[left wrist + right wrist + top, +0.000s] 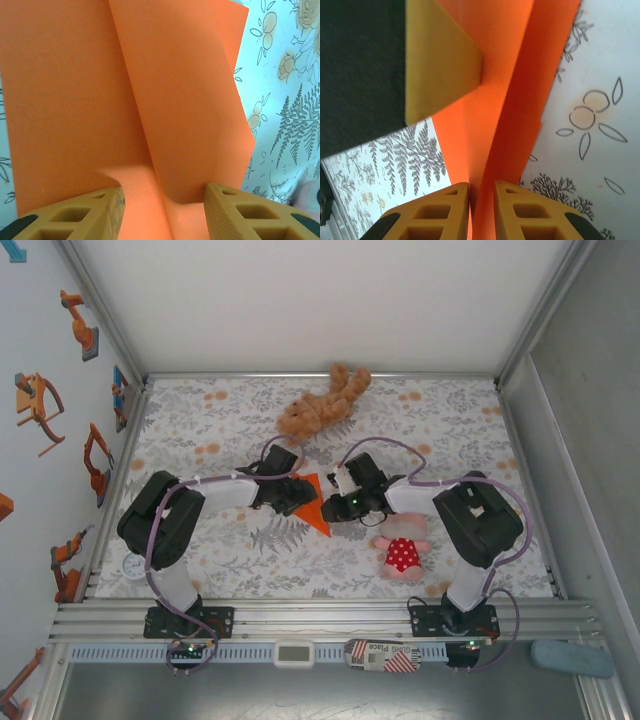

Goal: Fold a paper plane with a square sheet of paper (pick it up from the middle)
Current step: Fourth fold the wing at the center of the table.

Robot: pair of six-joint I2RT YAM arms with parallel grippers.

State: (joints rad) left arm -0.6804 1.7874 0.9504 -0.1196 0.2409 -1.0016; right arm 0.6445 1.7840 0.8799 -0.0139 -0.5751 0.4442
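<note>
The right gripper (481,189) has its fingers nearly together, pinched on a crease of the orange paper plane (316,508). The left gripper (164,194) stands with fingers apart and the folded paper bowed in the gap; I cannot tell whether it grips.

In the top view the plane lies between the two grippers at mid-table (200,420), its long axis running from 11 to 5 o'clock, with the sharp point at 5 o'clock. A pink doll (402,550) lies at 4 o'clock of the point, near but apart. A brown plush bear (322,405) lies at 12 o'clock, well apart.
</note>
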